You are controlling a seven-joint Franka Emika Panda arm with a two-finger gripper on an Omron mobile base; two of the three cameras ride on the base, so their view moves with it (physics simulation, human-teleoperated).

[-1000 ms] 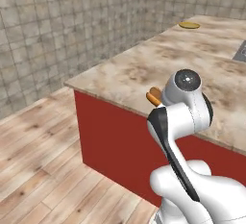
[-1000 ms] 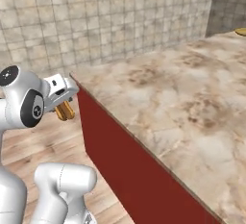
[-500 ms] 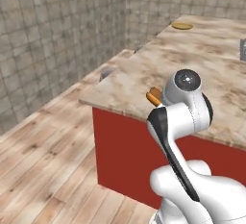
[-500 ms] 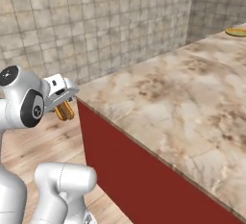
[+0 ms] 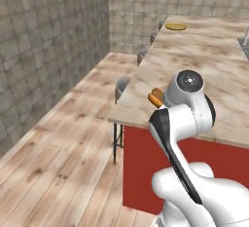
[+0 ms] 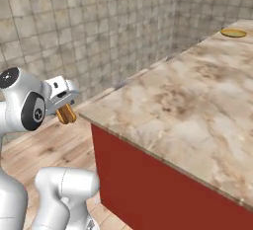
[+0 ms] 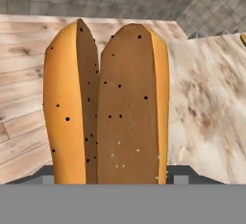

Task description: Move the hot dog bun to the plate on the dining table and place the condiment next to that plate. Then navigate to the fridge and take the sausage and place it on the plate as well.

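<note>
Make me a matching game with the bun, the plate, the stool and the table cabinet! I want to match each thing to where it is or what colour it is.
Things:
1. hot dog bun
2. plate
3. stool
4. cabinet

Places or colours:
A. red
B. far end of the dining table
C. on the wooden floor, beside the table's edge
D. held in the gripper

Pairs: 1-D, 2-B, 3-C, 4-A
</note>
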